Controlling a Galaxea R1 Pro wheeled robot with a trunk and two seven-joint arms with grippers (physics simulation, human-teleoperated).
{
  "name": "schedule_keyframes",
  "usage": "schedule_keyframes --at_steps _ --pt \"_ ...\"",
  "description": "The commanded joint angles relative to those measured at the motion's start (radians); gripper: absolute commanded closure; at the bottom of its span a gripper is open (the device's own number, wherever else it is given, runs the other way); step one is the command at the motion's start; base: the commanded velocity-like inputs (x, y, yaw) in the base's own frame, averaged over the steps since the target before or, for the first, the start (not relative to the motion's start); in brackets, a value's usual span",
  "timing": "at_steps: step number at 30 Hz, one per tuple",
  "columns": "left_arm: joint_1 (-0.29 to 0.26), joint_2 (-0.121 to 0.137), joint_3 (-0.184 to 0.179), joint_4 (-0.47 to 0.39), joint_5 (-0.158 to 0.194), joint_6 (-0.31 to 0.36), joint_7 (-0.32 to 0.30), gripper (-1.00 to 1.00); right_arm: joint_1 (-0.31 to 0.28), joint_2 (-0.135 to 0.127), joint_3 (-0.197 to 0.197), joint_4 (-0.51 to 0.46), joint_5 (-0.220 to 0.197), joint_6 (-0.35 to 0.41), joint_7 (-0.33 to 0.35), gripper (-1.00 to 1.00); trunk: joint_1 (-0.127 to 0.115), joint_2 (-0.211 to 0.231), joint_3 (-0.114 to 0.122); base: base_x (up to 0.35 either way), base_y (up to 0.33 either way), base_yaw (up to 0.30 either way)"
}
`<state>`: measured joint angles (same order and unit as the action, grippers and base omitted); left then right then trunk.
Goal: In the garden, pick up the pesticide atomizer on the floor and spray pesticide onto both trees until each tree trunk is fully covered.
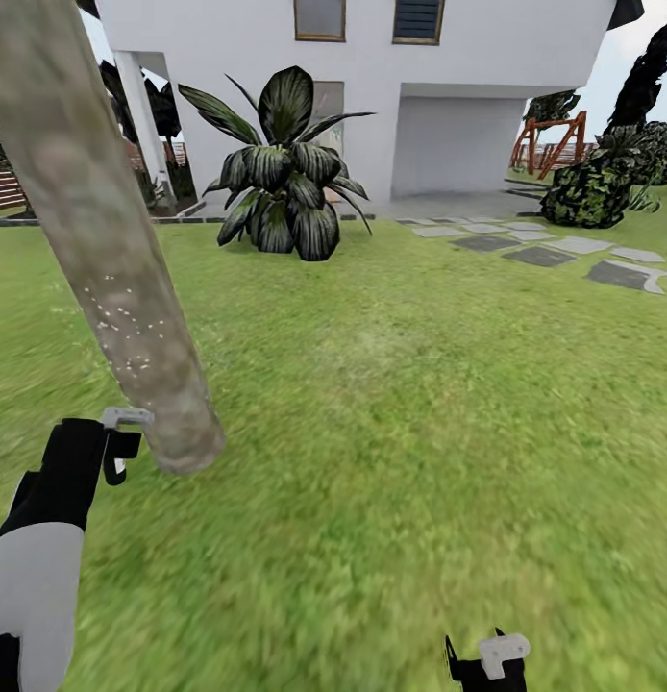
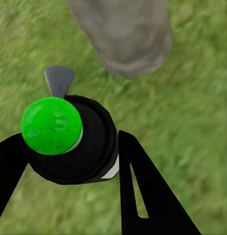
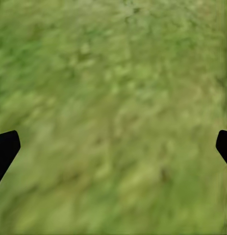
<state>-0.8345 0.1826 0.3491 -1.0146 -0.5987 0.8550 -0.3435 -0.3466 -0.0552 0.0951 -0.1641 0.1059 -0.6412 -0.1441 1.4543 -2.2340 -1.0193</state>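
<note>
The left jaws [image 1: 122, 444] sat low at about eight o'clock in the head view, closed around the pesticide atomizer [image 2: 74, 142], black fingers [image 2: 142, 191] pressed to either side of its round black top. From the left wrist camera a bright green ball [image 2: 51, 125] covered part of that black top, and a small grey nozzle piece [image 2: 60, 80] stuck out past it toward the tree trunk [image 1: 103, 250]. The bottle was off the grass, held just beside the foot of the trunk.

That trunk, pale grey-brown and mottled, ran as a thick slanted column from eleven o'clock down toward the lower left, ending on the lawn [image 1: 401, 404] right next to the left jaws. A scatter of tiny white specks [image 1: 122, 322] showed on its lower part.

The right jaws [image 1: 487, 663] showed at the bottom edge around five o'clock; its wrist camera caught the two dark fingertips [image 3: 5, 147] far apart at the frame's sides, nothing between them but blurred grass.

Farther off, a broad-leaved dark plant [image 1: 281, 173] stood at twelve o'clock before a white house [image 1: 449, 86], with grey stepping stones [image 1: 555, 250] at two o'clock and a dark shrub [image 1: 593, 187] beyond them
</note>
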Motion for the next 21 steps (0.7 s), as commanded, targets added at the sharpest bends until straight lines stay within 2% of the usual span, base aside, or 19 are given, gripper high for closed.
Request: schedule_keyframes --at_steps 1,4,7,10,16,21 --pt "0.0 0.0 0.001 0.003 0.001 -0.003 0.008 1.0 0.0 0.0 0.0 0.0 0.0 0.0 0.0 -1.0 0.0 0.0 0.0 0.108 -0.271 0.0" --pt "0.0 0.009 0.006 0.005 -0.001 -0.005 0.016 1.0 0.0 0.0 0.0 0.0 0.0 0.0 0.0 -1.0 0.0 0.0 0.0 0.108 -0.271 0.0" --pt "0.012 0.015 0.042 0.006 -0.003 -0.007 0.055 1.0 0.0 0.0 0.0 -0.001 0.0 0.0 0.0 -1.0 0.0 0.0 0.0 0.109 -0.271 0.0" --pt "0.028 0.016 0.054 0.006 -0.003 -0.009 0.074 1.0 0.0 0.001 0.0 -0.001 0.0 0.0 0.0 -1.0 0.0 0.0 0.0 0.109 -0.271 0.066" --pt "0.034 -0.005 0.048 0.007 0.0 -0.008 0.081 1.0 0.0 0.001 0.0 -0.002 0.0 0.0 0.0 -1.0 0.0 0.0 0.0 0.156 -0.243 0.259" --pt "0.038 0.012 0.06 0.007 -0.005 -0.01 0.091 1.0 0.0 0.001 0.0 -0.002 0.0 0.0 0.0 -1.0 0.0 0.0 0.0 0.258 -0.171 0.259"
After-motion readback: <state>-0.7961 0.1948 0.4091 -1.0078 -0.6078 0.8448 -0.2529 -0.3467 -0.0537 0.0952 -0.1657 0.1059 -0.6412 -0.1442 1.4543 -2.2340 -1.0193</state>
